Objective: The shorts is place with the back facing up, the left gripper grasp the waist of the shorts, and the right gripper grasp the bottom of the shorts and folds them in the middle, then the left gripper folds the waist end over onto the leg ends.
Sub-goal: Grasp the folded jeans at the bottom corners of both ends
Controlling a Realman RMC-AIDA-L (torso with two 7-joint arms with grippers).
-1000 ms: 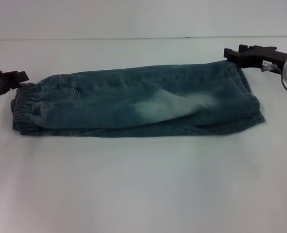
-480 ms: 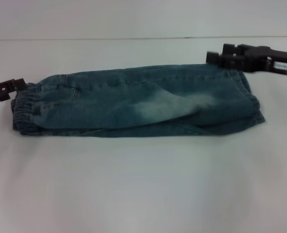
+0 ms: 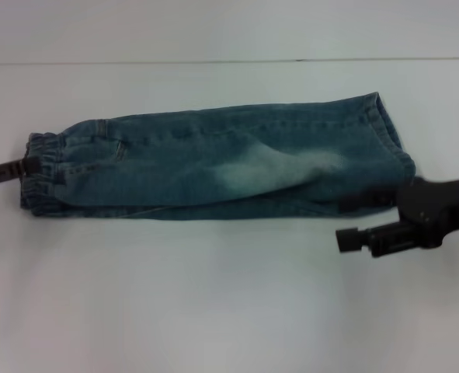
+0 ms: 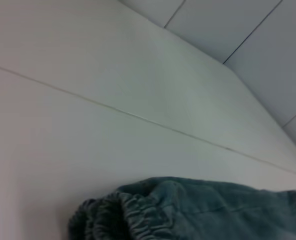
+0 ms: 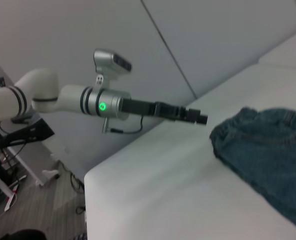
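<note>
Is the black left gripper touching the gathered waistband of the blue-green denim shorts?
Cannot tell. In the head view the left gripper overlaps the waist of the shorts; in the right wrist view its tip sits just short of the denim.

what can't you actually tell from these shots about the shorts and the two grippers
- Left gripper: the head view's edge cuts off all but its tip at the waist; whether it grips is unclear. In the right wrist view its tip sits just short of the denim.
- Right gripper: head view, side-on, finger gap visible.
- Shorts: folded, so the underside is hidden.
</note>
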